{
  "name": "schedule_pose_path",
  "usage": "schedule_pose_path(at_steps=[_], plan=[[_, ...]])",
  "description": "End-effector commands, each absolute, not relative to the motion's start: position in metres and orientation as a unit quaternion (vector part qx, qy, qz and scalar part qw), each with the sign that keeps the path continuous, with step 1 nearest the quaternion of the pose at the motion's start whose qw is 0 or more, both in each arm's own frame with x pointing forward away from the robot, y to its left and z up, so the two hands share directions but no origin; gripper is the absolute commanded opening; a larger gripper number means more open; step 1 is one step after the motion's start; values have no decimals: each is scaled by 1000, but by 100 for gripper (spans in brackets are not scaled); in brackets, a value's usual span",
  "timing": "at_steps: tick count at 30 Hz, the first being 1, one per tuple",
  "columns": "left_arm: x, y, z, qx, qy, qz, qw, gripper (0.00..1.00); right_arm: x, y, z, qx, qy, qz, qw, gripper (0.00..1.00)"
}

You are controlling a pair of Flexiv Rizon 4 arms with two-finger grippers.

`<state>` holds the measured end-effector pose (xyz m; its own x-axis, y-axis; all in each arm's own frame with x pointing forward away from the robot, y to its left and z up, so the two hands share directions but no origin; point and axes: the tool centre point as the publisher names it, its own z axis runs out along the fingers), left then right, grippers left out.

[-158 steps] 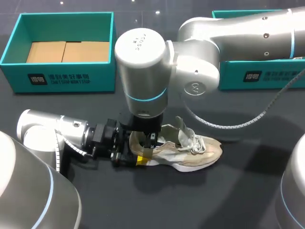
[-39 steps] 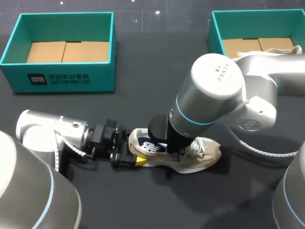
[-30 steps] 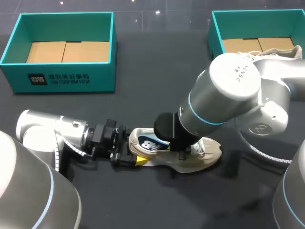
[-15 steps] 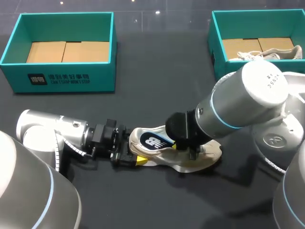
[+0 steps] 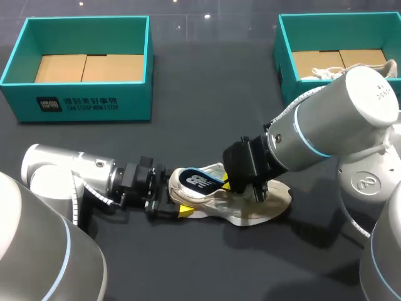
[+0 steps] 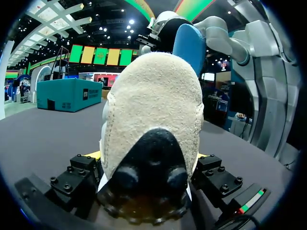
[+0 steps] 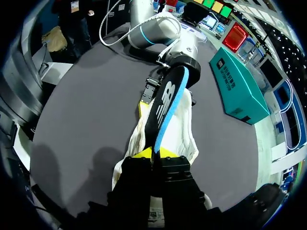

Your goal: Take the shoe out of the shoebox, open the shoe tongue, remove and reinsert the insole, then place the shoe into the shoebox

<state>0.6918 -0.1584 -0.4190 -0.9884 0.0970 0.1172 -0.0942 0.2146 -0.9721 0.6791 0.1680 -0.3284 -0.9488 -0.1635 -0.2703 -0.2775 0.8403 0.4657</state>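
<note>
A beige sneaker (image 5: 254, 205) lies on the dark table, toe to the right. My left gripper (image 5: 170, 204) comes in low from the left, its fingers on either side of the heel (image 6: 153, 110). My right gripper (image 5: 236, 183) is shut on the front end of the dark insole (image 5: 195, 180), which has a white logo and a blue underside. The insole slants up out of the shoe's opening, its heel end over the collar. In the right wrist view the insole (image 7: 165, 103) runs from between my yellow tips (image 7: 156, 153) ahead over the shoe (image 7: 184, 132) toward the left gripper (image 7: 165, 86).
A teal shoebox (image 5: 81, 103) with a cardboard floor stands at the back left. A second teal shoebox (image 5: 285, 69) at the back right holds another pale shoe (image 5: 351, 68). My right arm's large elbow hangs over the table's right side.
My right arm has swung to the right and drawn the insole up and partly out of the shoe. The left gripper and the shoe have stayed put.
</note>
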Motion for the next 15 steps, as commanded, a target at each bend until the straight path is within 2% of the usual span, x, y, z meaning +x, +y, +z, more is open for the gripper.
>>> schedule_pose_path(at_steps=[1,15], plan=[[693,-158,-420,-1,-776,626,77,0,688,180,-326,-129,955,250,94,0],[693,-158,-420,-1,-776,626,77,0,694,205,-325,-165,954,242,57,0]])
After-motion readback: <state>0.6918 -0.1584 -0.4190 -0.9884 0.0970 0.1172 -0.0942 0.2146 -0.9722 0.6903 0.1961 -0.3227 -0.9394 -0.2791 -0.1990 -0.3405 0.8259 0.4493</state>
